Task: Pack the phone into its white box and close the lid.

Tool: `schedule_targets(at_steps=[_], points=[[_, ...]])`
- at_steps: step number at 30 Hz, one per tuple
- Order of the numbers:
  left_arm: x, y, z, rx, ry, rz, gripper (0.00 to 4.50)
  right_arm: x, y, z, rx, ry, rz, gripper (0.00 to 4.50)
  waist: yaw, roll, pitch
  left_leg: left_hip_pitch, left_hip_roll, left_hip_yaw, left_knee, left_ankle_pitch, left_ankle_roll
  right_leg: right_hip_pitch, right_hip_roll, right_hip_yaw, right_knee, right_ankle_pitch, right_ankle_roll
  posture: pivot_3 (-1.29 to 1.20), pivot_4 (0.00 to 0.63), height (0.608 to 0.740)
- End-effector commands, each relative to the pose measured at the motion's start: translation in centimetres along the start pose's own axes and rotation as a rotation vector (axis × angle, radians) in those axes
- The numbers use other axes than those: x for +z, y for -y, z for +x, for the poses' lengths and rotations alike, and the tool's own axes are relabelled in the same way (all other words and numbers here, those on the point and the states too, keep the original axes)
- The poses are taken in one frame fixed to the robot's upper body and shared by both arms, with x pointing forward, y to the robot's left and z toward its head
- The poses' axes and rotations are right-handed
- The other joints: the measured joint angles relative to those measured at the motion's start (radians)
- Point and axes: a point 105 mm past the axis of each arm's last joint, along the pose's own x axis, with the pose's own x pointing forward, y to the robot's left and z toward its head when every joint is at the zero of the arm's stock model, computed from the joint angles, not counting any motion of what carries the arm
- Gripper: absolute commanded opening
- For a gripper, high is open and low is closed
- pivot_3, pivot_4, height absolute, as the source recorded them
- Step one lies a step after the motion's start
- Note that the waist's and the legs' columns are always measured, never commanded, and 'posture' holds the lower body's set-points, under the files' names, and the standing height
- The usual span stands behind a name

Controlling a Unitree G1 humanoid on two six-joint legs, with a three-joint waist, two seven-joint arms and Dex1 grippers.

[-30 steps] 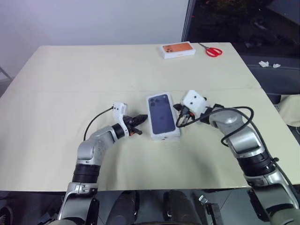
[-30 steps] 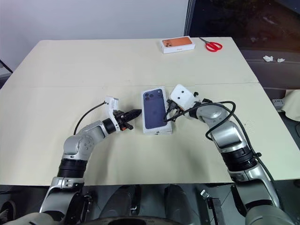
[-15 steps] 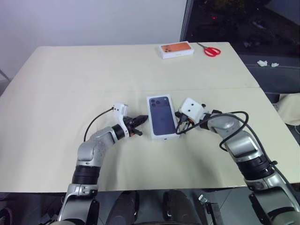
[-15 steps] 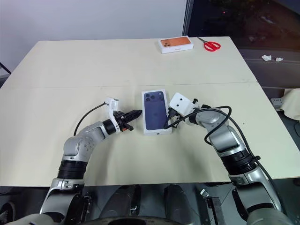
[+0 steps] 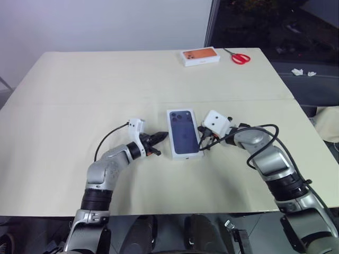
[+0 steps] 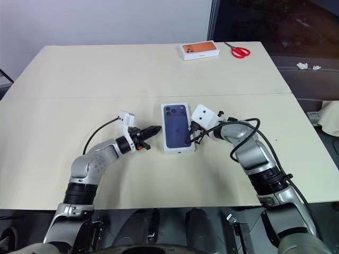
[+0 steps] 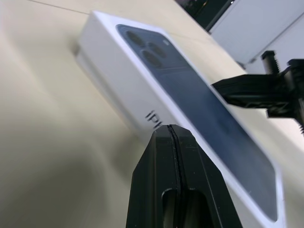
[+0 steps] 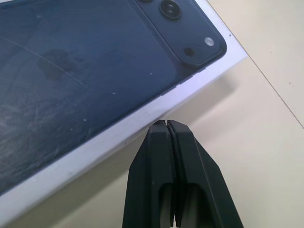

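The white box [image 5: 188,156] lies closed in the middle of the table. Its lid [image 5: 184,132], printed with a dark blue phone's back, sits on top. The phone is hidden. My left gripper [image 5: 163,136] is shut and empty, pointing at the box's left side from a short gap away. Shut as well, my right gripper [image 5: 202,140] has its tip at the box's right long edge. In the right wrist view, the right gripper [image 8: 168,122] is right against the lid's [image 8: 85,71] white side. In the left wrist view, the left gripper [image 7: 172,127] stands just short of the lid [image 7: 199,104].
A white box with an orange top [image 5: 201,56] and red scissors [image 5: 241,57] lie at the table's far right edge. The beige table [image 5: 79,95] stretches wide on the left and in front of the arms.
My right wrist has dipped slightly beside the box. The left gripper and the box stay about where they were.
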Motion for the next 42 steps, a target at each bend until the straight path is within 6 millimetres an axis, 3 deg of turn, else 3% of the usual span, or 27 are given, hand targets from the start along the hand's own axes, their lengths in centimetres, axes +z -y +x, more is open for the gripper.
schedule_targets(at_steps=[1,5,9,12,16,20,23,30,34,38,40,42], points=[[2.9,0.1,-0.5,-0.002,0.084,0.054,0.00,2.8,3.6,-1.1,-0.125,0.106,-0.012,0.05,0.000,0.000,0.000,0.000,0.000,0.000,0.000,0.000,0.000,0.000,0.000,0.000,0.000,0.000,0.000,0.00,0.150,0.740],[5.5,0.3,0.7,-0.001,0.165,0.065,0.00,4.5,5.0,-0.9,-0.169,0.186,0.026,0.05,0.002,0.000,0.000,0.000,0.000,0.000,0.000,0.001,-0.002,0.000,0.000,0.000,0.000,0.000,0.000,0.00,0.150,0.740],[6.4,1.6,3.3,-0.037,0.190,0.072,0.00,5.2,4.2,0.2,-0.142,0.208,0.026,0.05,0.006,-0.001,0.000,0.000,-0.001,0.000,0.001,0.003,-0.004,0.001,-0.001,-0.001,0.000,0.000,0.000,0.00,0.150,0.740],[5.2,1.8,4.7,-0.045,0.135,0.138,0.00,4.4,3.1,1.5,-0.120,0.185,0.046,0.05,0.001,-0.001,0.000,0.000,-0.002,0.000,0.001,0.003,-0.005,0.001,-0.001,0.000,0.000,0.000,0.000,0.00,0.150,0.740],[1.5,0.5,5.2,0.007,-0.026,0.199,0.00,0.7,-0.1,2.9,-0.032,0.052,-0.007,0.05,-0.001,-0.001,0.000,0.000,-0.002,0.000,0.000,0.003,-0.005,0.000,0.000,0.000,0.001,0.000,0.000,0.00,0.150,0.740],[-2.6,-0.4,4.2,0.014,-0.207,0.276,0.00,-1.2,-3.9,2.6,0.130,-0.006,0.002,0.05,-0.002,0.000,-0.006,0.005,-0.001,0.000,-0.001,0.002,-0.003,0.005,0.000,0.000,0.000,0.000,0.000,0.00,0.150,0.740],[-2.7,0.3,3.3,-0.028,-0.194,0.228,0.00,-0.4,-4.5,1.5,0.190,0.036,0.056,0.05,-0.003,0.001,-0.009,0.019,-0.001,0.000,-0.004,-0.001,0.002,0.019,0.000,0.000,-0.004,-0.001,0.001,0.00,0.150,0.740],[-2.9,2.8,0.2,-0.184,-0.198,0.193,0.00,-0.5,-6.9,-2.3,0.401,0.060,0.061,0.05,0.003,0.002,-0.010,0.018,0.000,-0.001,-0.004,-0.003,0.004,0.022,-0.001,0.000,-0.008,-0.001,0.001,0.00,0.150,0.740],[-2.0,2.7,-1.1,-0.198,-0.171,0.198,0.00,0.1,-7.2,-3.7,0.469,0.085,0.090,0.05,0.003,0.001,-0.009,0.018,0.000,-0.001,-0.003,-0.003,0.005,0.023,-0.001,-0.001,-0.009,-0.001,0.001,0.00,0.150,0.740],[0.5,1.2,-2.4,-0.152,-0.113,0.205,0.00,1.4,-4.7,-3.4,0.396,0.143,0.200,0.05,-0.002,0.000,-0.008,0.015,0.001,-0.001,-0.003,-0.003,0.005,0.018,-0.001,0.000,-0.009,-0.001,0.001,0.00,0.150,0.740],[2.7,0.4,-3.4,-0.120,-0.062,0.232,0.53,2.6,-3.4,-3.7,0.396,0.207,0.326,0.56,-0.002,0.001,-0.007,0.012,0.001,-0.001,-0.003,-0.003,0.005,0.015,-0.001,-0.001,-0.008,-0.001,0.001,0.00,0.150,0.740],[4.0,0.0,-4.3,-0.102,-0.045,0.254,1.24,3.1,-3.0,-4.1,0.408,0.228,0.342,1.27,0.001,0.002,-0.007,0.008,0.001,-0.001,-0.002,-0.003,0.004,0.011,-0.001,-0.001,-0.007,-0.001,0.001,0.00,0.150,0.740]])
